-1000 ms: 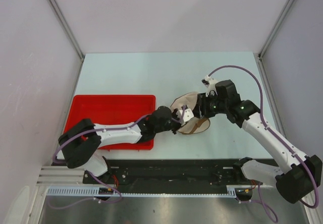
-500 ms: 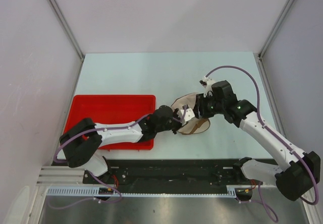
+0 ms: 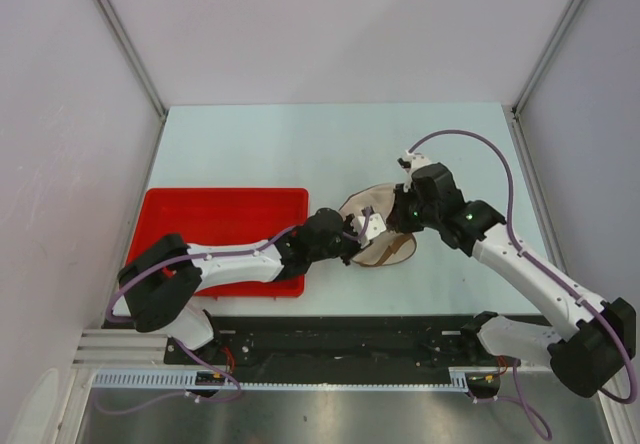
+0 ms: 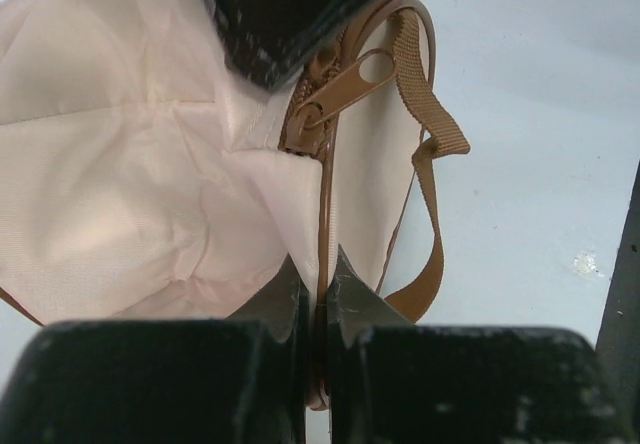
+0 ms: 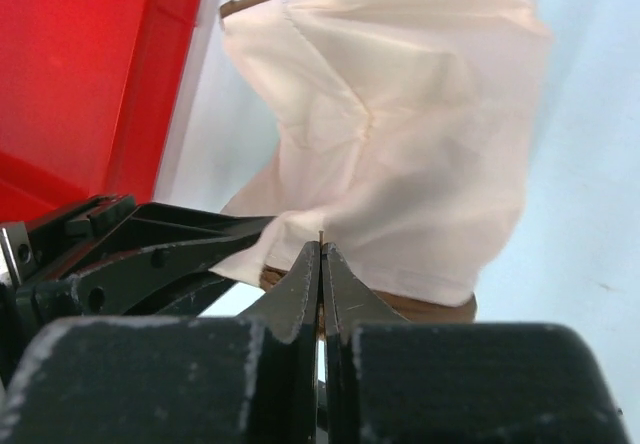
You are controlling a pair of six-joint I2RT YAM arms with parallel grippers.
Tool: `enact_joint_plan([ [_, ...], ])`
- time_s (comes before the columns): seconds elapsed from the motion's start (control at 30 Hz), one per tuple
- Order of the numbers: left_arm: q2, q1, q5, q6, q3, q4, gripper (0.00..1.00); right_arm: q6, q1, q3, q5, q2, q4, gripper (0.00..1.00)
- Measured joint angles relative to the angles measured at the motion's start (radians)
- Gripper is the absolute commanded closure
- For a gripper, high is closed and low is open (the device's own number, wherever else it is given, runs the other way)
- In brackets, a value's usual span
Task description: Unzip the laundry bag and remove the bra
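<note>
Showing, from above, the laundry bag (image 3: 365, 204) on the counter (image 3: 300, 144), right of a red tray (image 3: 220, 214). Left wrist: left jaws pinched on its brown zip seam (image 4: 324, 194). Right wrist: right jaws closed to a slit against the bag's near edge.

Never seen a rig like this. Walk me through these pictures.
Two robot arms are bolted to a table. The top view looks down from overhead. The other two come from a camera on each wrist, so the black fingers at the bottom are that arm's own. On the table lie a red tray and a cream laundry bag. The left gripper pinches the bag's brown rim. The right gripper is closed at the bag's fabric edge; whether it caught anything is unclear.
</note>
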State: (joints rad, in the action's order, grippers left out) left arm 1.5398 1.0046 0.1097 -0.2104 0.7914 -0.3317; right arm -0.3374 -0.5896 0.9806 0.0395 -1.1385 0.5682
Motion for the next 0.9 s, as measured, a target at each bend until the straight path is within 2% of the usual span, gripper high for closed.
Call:
enact_joint_plan([
  [0.27,-0.001,0.0,0.002,0.001,0.011,-0.038,1.0,-0.062,0.007,-0.031,-0.111,0.127,0.022,1.0],
  [0.6,-0.003,0.001,0.002,0.009,0.011,-0.04,1.0,-0.178,0.102,-0.123,-0.165,0.205,0.024,1.0],
  [0.7,-0.013,0.0,0.004,0.023,0.008,-0.049,1.0,-0.209,0.163,-0.16,-0.152,0.237,0.02,1.0],
  [0.9,-0.06,-0.011,0.04,0.091,-0.037,-0.113,1.0,-0.25,0.328,-0.237,-0.01,0.279,-0.016,1.0],
])
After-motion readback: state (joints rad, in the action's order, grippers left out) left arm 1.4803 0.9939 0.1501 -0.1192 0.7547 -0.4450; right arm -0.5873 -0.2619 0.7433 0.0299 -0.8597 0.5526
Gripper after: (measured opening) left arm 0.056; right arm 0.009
